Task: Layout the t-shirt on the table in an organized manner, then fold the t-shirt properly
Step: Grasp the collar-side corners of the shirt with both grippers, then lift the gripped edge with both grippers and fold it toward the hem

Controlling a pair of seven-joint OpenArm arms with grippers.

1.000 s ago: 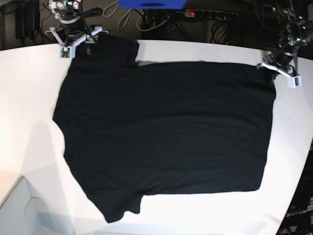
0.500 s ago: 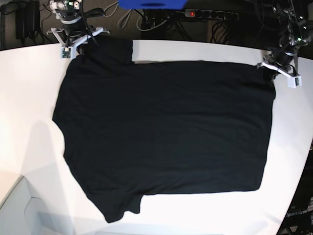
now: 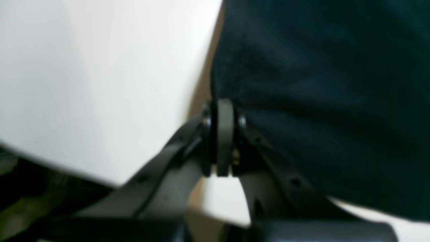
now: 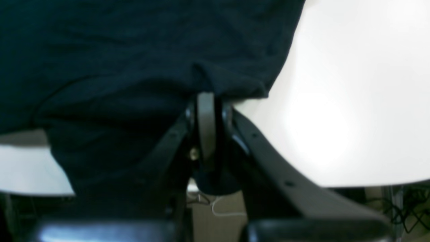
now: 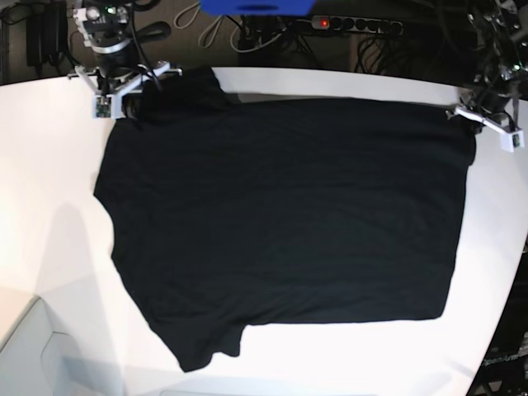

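The black t-shirt point(image 5: 280, 214) lies spread flat on the white table point(image 5: 49, 165), plain side up, no print showing. My right gripper point(image 5: 136, 87), at the base view's upper left, is shut on the shirt's far sleeve edge point(image 4: 215, 84). My left gripper point(image 5: 474, 111), at the upper right, is shut on the far hem corner point(image 3: 231, 97). In both wrist views the jaws are pressed together with black cloth point(image 3: 319, 101) pinched at their tips. The shirt's near sleeve point(image 5: 206, 346) points to the table's front edge.
Cables and a power strip point(image 5: 355, 25) lie behind the table's far edge, with a blue object point(image 5: 256, 7) at top centre. The table's curved edge runs down the right side point(image 5: 503, 313). A grey-white box corner point(image 5: 25, 346) sits at the lower left.
Both grippers have pulled outward and upward, stretching the shirt's far edge straighter. The far sleeve and hem corner moved up with them.
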